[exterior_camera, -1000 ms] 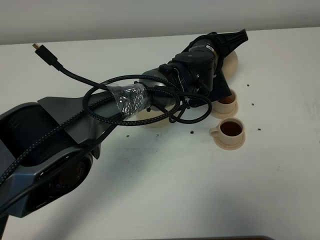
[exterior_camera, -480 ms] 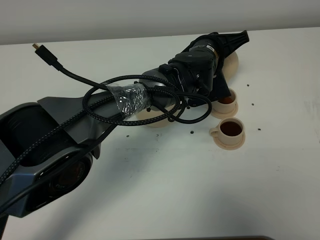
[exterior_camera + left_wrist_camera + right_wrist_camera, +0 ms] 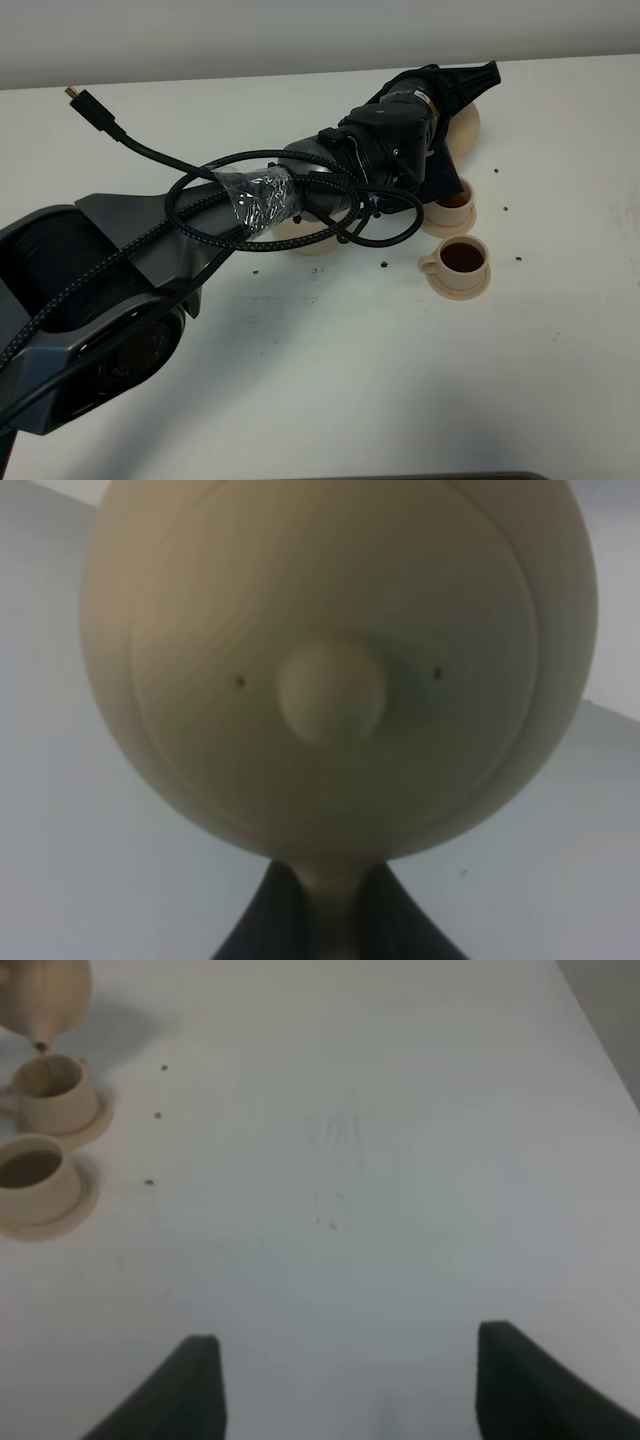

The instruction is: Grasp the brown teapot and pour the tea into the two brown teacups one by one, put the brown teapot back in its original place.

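Left tool [image 3: 325, 925]: clamped on the brown teapot [image 3: 330, 670] handle.
First teacup [image 3: 48, 1090]: placed under the teapot's spout.
Second teacup [image 3: 35, 1178]: set farther from the teapot.
Right tool [image 3: 350, 1375]: jaws held apart, empty.

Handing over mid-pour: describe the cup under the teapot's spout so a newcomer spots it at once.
On the white table, follow the black left arm to the tan teapot at its tip. Two small tan teacups on saucers sit beside it. The one meant is the farther cup, right under the spout and partly hidden by the arm; the nearer cup stands clear.
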Robot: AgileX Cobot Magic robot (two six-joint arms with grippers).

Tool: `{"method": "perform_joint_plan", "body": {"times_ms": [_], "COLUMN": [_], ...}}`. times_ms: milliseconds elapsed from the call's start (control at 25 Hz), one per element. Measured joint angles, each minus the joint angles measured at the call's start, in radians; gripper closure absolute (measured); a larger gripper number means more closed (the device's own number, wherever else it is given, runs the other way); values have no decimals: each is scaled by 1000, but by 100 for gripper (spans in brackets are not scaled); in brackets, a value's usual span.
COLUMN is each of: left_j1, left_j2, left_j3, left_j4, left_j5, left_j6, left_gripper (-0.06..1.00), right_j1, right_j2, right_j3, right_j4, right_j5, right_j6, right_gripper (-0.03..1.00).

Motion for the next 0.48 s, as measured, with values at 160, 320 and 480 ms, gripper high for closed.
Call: {"method": "perform_joint_plan", "body": {"times_ms": [160, 320, 480], "left_j1": [0, 0, 0], "left_j2": [0, 0, 0], "left_j3": [0, 0, 0], "left_j4": [0, 2, 30], "left_j5": [0, 0, -2], "left_j6": [0, 0, 0], "left_gripper": [81, 81, 81], "right_j1": [0, 0, 0], "right_j2": [0, 0, 0], "right_j3": [0, 0, 0], "right_j4": [0, 0, 0], "right_j5": [0, 0, 0], "right_j6": [0, 0, 0], "right_gripper": [44, 44, 44]}}
